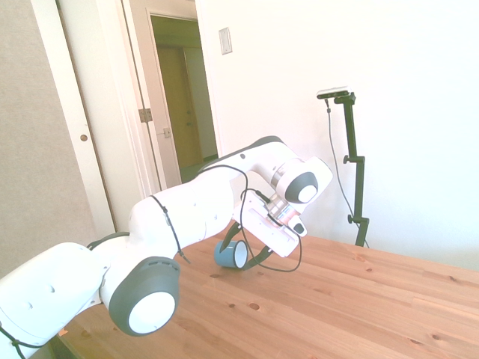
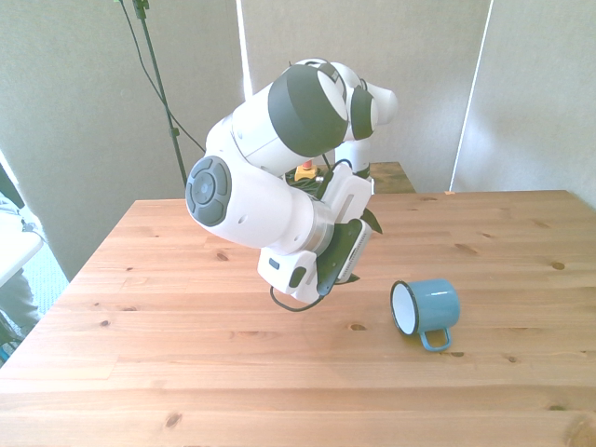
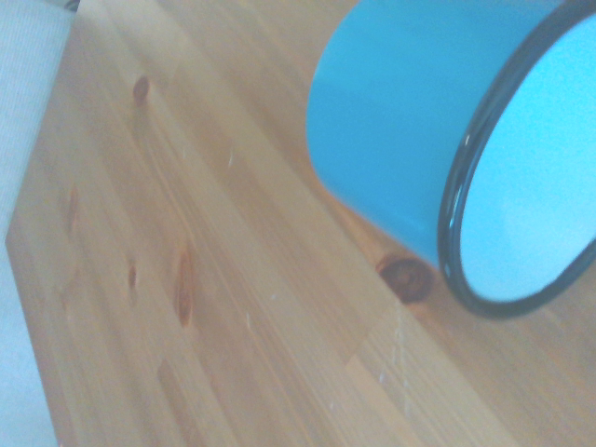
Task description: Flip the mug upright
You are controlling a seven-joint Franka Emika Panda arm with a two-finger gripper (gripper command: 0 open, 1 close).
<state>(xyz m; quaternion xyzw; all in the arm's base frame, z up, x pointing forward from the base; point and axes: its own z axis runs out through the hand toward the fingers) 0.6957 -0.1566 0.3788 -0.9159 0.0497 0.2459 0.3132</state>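
mug [image 2: 426,305]: light blue, lying on its side on the table [image 2: 168,317], right of centre in the front view. White inside and dark rim face the front view's left, toward the arm. Loop handle [image 2: 435,339] sticks out on the near side, low against the wood.
mug, side view: open mouth visible at [image 1: 231,254], sits just behind/beside the gripper end, partly hidden by it.
mug, wrist view: fills the upper right of the frame close up [image 3: 391,121], rim and white inside clear, body resting on the wood next to a dark knot [image 3: 404,277].
gripper [image 2: 346,250]: tilted down toward the tabletop, to the front view's left of the mug, near it but not touching. Dark fingers show against the wrist body and cable in both wide views, and they stand apart. Nothing held.
arm [image 2: 270,186]: folded low over the table middle, wrist angled toward the mug's mouth.
step in hand: approach. Looks like the gripper is lining up on the rim side; no grasp yet, mug not upright.
progress: early, flip not begun.
next move calls for: closing the remaining gap to the mug, getting one finger inside the mouth and one outside on the wall (or spanning the body), pinching, then rotating the wrist so the mouth ends up on top.
watch for: round body may roll or slide on the smooth wood if nudged before the pinch; handle on the near side could block a roll that way.
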